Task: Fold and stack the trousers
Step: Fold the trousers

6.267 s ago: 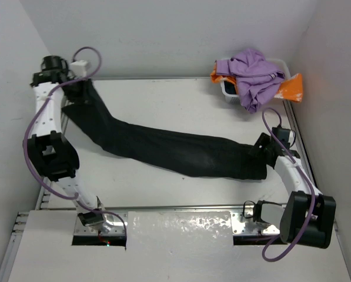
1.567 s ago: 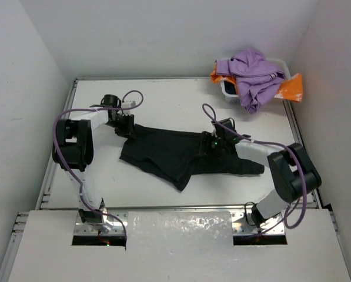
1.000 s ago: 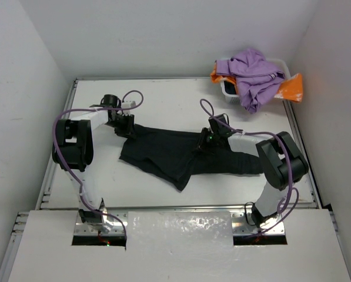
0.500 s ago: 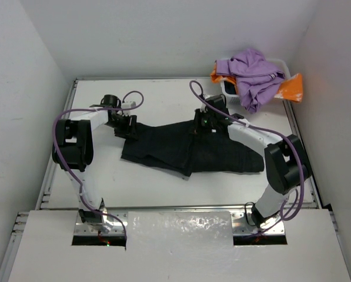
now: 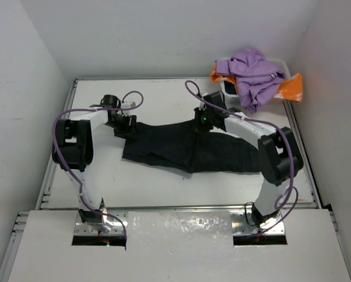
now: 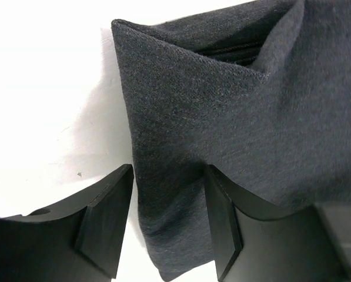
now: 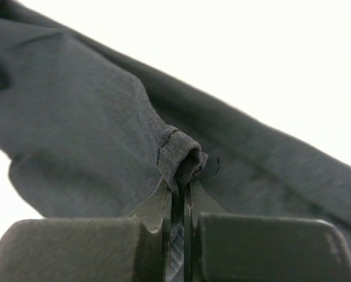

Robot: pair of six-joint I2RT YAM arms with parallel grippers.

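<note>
Pinched nearly shut, the right gripper (image 7: 180, 200) holds a small bunched roll of dark cloth between its jaws. The left gripper (image 6: 169, 200) stands with its jaws parted astride a folded edge. I cannot tell whether it presses the cloth or only straddles it.

Between the two grippers and out past the right one lie the trousers (image 5: 187, 147) on the table (image 5: 163, 97). Seconds ago they stretched long across it. The left end has since been folded over towards the right jaws, so their left part is now doubled and they are about two-thirds as long. I judge the first fold nearly laid, but not yet released.

From above, both wrists hide their pinches, and I cannot see whether the layers' edges line up. Beyond the right jaws a purple garment (image 5: 254, 73) covers most of a bin.
</note>
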